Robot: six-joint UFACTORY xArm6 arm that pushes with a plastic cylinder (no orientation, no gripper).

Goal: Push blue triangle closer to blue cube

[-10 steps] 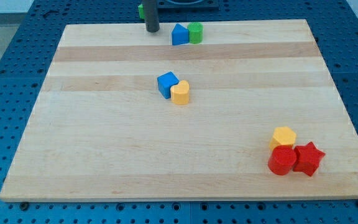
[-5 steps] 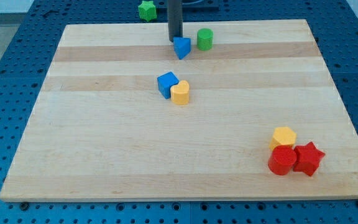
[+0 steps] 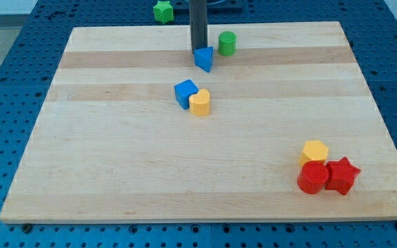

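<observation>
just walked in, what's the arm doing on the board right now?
My tip sits against the upper-left side of the blue triangle, near the view's top, pushing it down toward the blue cube. There is a clear gap between the two. The cube touches a yellow block. A green cylinder stands just right of the triangle, apart from it.
</observation>
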